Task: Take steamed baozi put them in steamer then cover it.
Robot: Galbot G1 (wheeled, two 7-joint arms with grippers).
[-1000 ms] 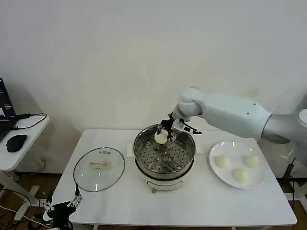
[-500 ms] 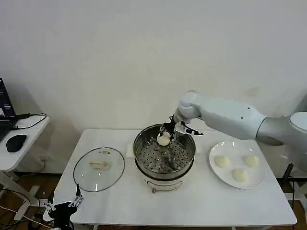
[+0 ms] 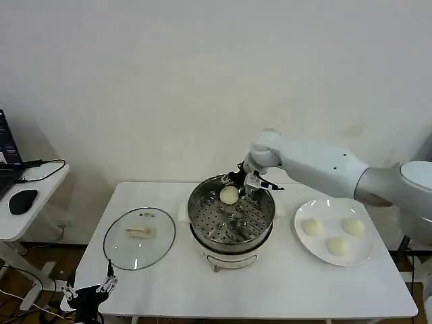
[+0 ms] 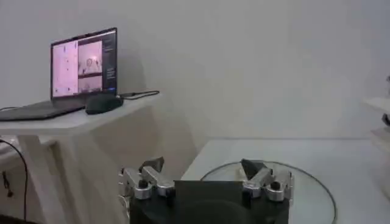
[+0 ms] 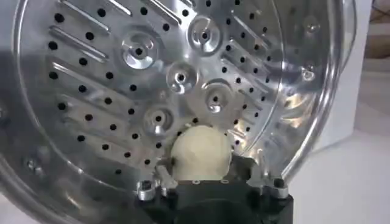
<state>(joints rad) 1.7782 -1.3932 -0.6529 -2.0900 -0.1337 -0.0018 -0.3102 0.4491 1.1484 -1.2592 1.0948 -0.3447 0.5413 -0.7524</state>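
The right pincer (image 3: 236, 187) is releasing the first baozi (image 3: 229, 195), jaws open, in the steamer (image 3: 231, 219); three baozi and the cover (image 3: 139, 237) are waiting.

We see a white worktop (image 3: 169, 283) carrying three things directly. The steamer (image 3: 231, 219) stands near its middle on a white base. To the robot's left of it the cover (image 3: 139, 237) lies flat, handle up. On the right sits a white plate (image 3: 364, 255), well apart from the cover; what seems a cloth (image 3: 182, 212) edges the steamer.
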